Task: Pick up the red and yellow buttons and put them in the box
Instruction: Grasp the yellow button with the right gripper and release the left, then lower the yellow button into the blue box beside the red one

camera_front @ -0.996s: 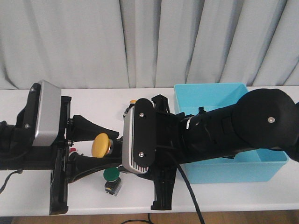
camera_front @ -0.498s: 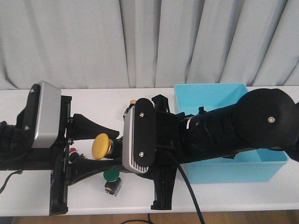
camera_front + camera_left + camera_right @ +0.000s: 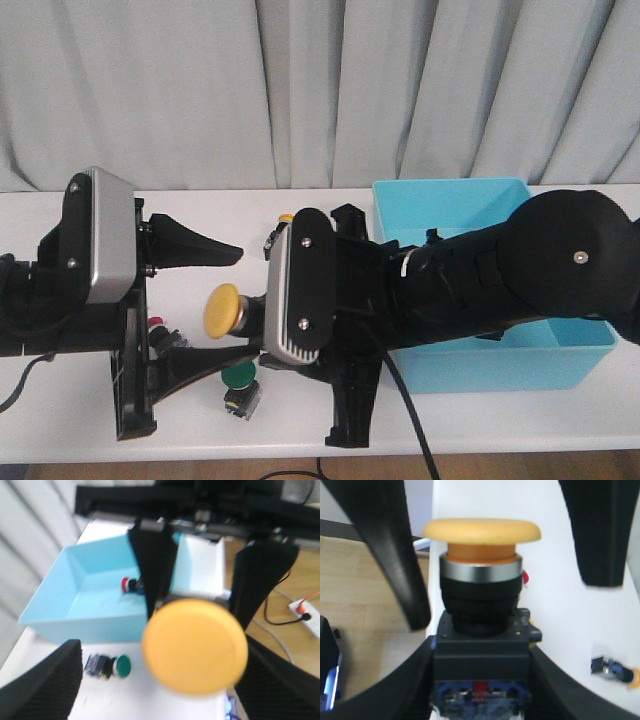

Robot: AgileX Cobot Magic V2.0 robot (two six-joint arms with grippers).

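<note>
Right gripper (image 3: 480,680) is pinching the yellow button (image 3: 223,310) by its black body, cap pointing at the left gripper (image 3: 205,300), whose fingers are spread wide around it. The box (image 3: 560,362) sits behind the right gripper.

Front view faces forward over the surface (image 3: 560,415); both wrist views closely frame the yellow button (image 3: 222,310), shared by all.
</note>
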